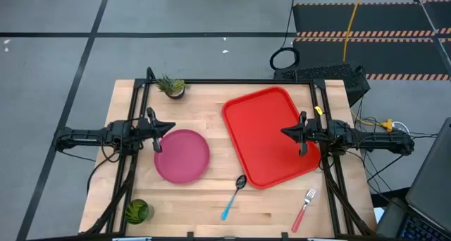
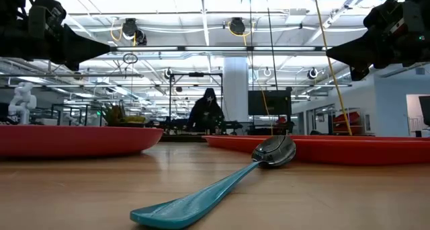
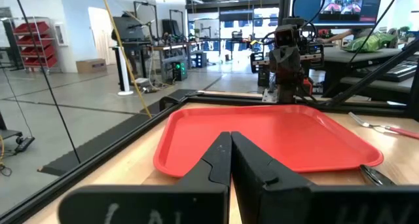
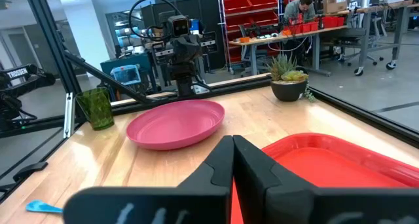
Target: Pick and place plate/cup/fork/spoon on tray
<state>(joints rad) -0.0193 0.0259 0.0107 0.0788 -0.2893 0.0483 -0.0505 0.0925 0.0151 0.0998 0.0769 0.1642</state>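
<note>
The pink plate (image 1: 182, 155) lies flat on the table left of centre. The red tray (image 1: 268, 135) lies at the right. The blue-handled spoon (image 1: 233, 196) lies near the front, its bowl by the tray's near rim. The red-handled fork (image 1: 304, 209) lies at the front right. The green cup (image 1: 138, 211) stands at the front left corner. My left gripper (image 1: 173, 126) is shut and empty, in the air above the plate's left edge. My right gripper (image 1: 283, 132) is shut and empty, in the air above the tray's right part.
A small potted plant (image 1: 171, 87) stands at the far edge, left of the tray. A black frame (image 1: 232, 81) runs around the table top. Bare wood (image 1: 211, 107) shows between plate and tray and along the front. A person (image 2: 207, 113) sits in the room beyond.
</note>
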